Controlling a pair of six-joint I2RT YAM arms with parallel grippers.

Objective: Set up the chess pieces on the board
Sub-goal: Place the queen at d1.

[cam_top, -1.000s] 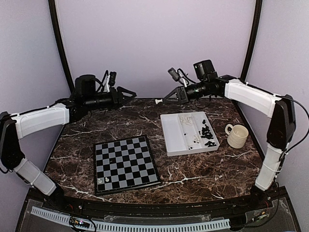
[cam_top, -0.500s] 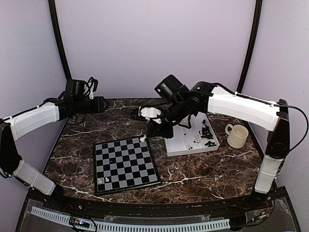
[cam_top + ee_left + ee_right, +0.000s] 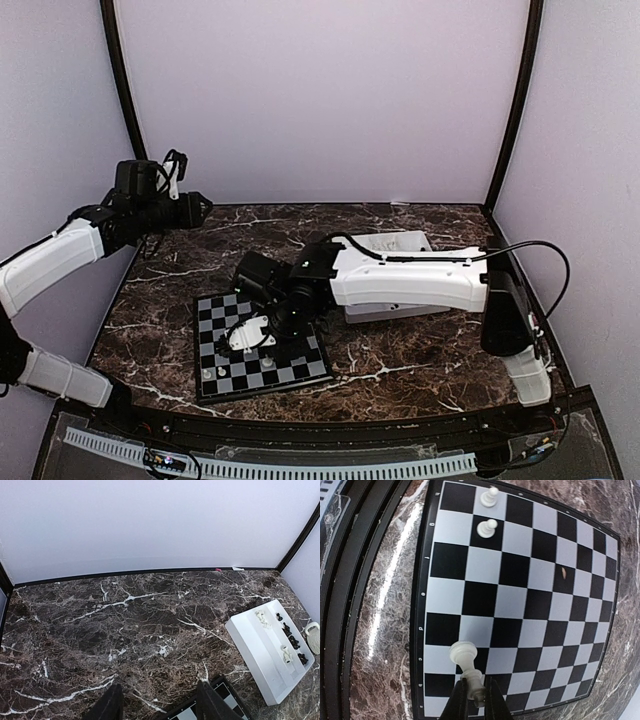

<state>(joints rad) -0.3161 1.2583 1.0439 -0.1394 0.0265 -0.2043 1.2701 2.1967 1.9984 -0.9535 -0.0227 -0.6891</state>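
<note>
In the right wrist view the right jaws, at the bottom centre of the frame, are pinched nearly shut on a white chessman (image 3: 468,667). It leans tilted, its wider rounded end toward the upper left, over the lower-left squares of the board (image 3: 520,605). Whether it touches the board I cannot tell. Near the top edge of that frame a white pawn (image 3: 491,495) stands upright on a light square, and a second pawn (image 3: 486,527) stands on the dark square just below it. From the top camera the right arm (image 3: 400,285) stretches from the right side across to the board at lower centre. The left arm (image 3: 60,250) sits in the upper left, well apart from the board. In the left wrist view the left jaws are about half open: two dark fingers (image 3: 107,707) at the bottom edge, with worktop and a bit of the chessboard between them and nothing held. At the right of that frame lies a white tray (image 3: 250,645) with white and black chessmen (image 3: 292,642) in its right-hand compartment, and a mug (image 3: 314,637) just beside it
</note>
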